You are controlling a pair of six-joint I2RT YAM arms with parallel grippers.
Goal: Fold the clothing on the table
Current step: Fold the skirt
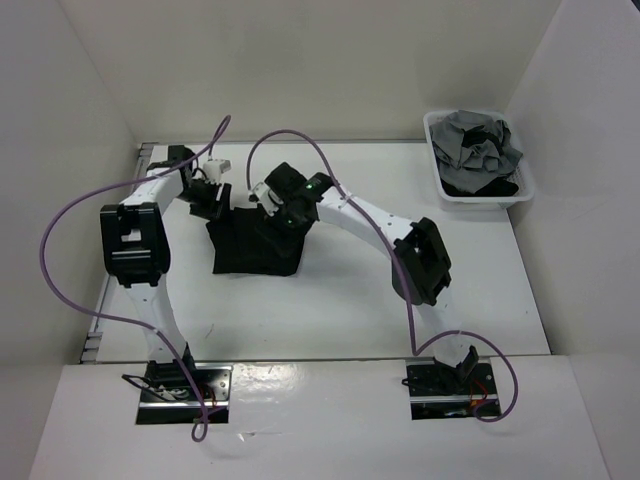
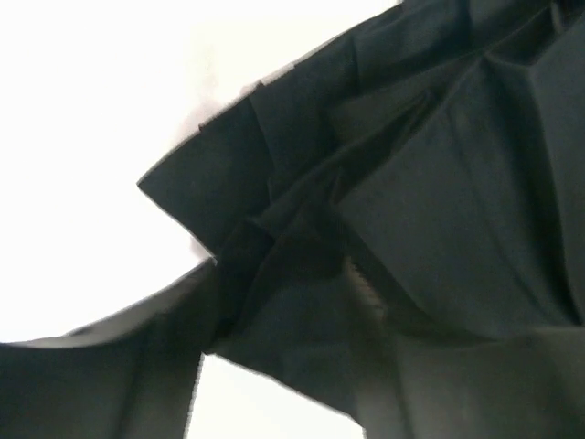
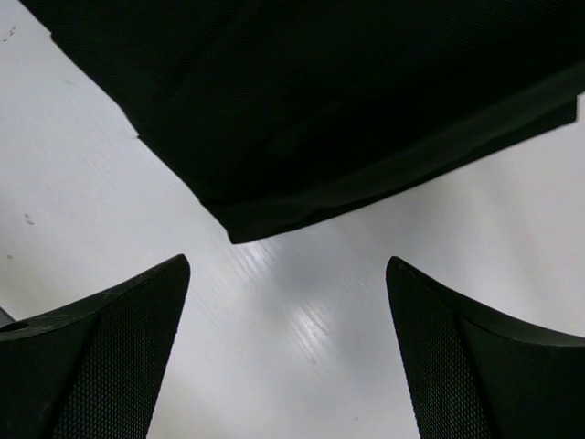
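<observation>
My right gripper [image 3: 288,265] is spread wide, with nothing between its two fingers [image 3: 101,357]. Under the gap there is only bare table [image 3: 302,329]. The clothing [image 3: 347,101] lies just ahead of those fingertips, with a thick doubled edge and one corner pointing back at me, clear of the pads. I judge I am held raised and open here so I can slide forward and take that edge for the next fold.

My left gripper [image 1: 212,197] sits at the far left corner of the same black cloth, near my right one. Its own camera is filled with dark pleats and creases close to the lens, and I can just make out the fingers among them. They are parted, not pinching the cloth. Being that close, it is probably either pinning that corner or letting it go.

The cloth is a compact bundle, so some folding looks done. Well off to the right of my fingers, a white basket [image 1: 520,192] holds a grey garment [image 1: 478,140].

I can read no brand, label or writing on the cloth or on my fingers.
</observation>
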